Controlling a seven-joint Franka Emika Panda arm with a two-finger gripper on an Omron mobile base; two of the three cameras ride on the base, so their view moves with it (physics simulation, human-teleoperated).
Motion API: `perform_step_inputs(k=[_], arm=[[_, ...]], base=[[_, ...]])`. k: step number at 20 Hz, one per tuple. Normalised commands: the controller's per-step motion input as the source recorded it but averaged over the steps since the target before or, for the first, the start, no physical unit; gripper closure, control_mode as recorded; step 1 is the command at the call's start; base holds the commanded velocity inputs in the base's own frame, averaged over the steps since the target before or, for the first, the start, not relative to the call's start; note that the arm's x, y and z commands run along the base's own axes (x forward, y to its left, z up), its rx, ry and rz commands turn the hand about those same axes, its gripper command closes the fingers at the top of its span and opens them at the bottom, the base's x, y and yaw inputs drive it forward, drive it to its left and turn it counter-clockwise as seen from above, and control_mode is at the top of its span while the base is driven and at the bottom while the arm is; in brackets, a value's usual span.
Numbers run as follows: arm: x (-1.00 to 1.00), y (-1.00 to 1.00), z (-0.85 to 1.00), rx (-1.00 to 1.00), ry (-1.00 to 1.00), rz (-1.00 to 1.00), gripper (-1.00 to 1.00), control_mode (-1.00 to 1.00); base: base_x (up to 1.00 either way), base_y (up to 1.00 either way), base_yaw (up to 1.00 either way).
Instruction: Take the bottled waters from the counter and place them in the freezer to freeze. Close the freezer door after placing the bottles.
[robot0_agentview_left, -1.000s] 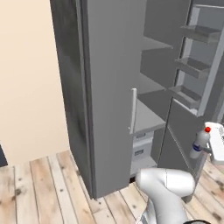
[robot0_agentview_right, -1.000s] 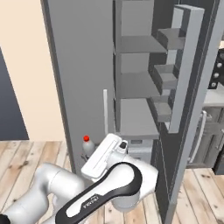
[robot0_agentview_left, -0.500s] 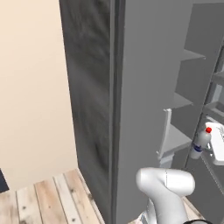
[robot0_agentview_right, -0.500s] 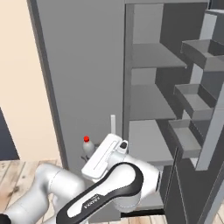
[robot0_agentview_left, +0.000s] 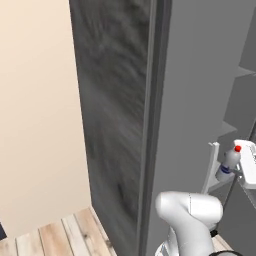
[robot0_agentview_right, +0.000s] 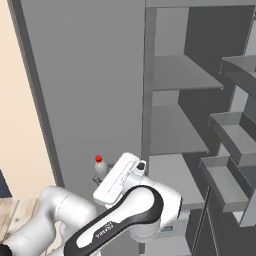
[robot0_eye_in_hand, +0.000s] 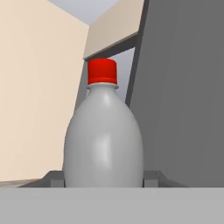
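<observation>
Your base drove closer to the freezer (robot0_agentview_right: 180, 115); its shelves loomed larger. The gripper (robot0_eye_in_hand: 104, 181) stayed clamped on the red-capped bottle (robot0_eye_in_hand: 103, 140), carried upright beside the open compartment, not yet shelved.

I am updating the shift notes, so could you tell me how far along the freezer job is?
Done: the red-capped bottle is off the counter, and the freezer stands open. In hand: the fingers are shut on that bottle, carried in front of the grey fridge. Left: shelving it, fetching the other bottle, closing the door.
</observation>
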Motion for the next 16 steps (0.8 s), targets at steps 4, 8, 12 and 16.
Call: perform_step_inputs(k=[4, 8, 12, 16], arm=[[0.0, 0.0, 0.0, 0.0, 0.0, 0.0, 1.0, 1.0], [0.0, 0.0, 0.0, 0.0, 0.0, 0.0, 1.0, 1.0], [0.0, 0.0, 0.0, 0.0, 0.0, 0.0, 1.0, 1.0], [0.0, 0.0, 0.0, 0.0, 0.0, 0.0, 1.0, 1.0]], base=[[-0.37, -0.17, 0.0], [-0.39, 0.0, 0.0], [-0.03, -0.05, 0.0], [0.11, -0.25, -0.01]])
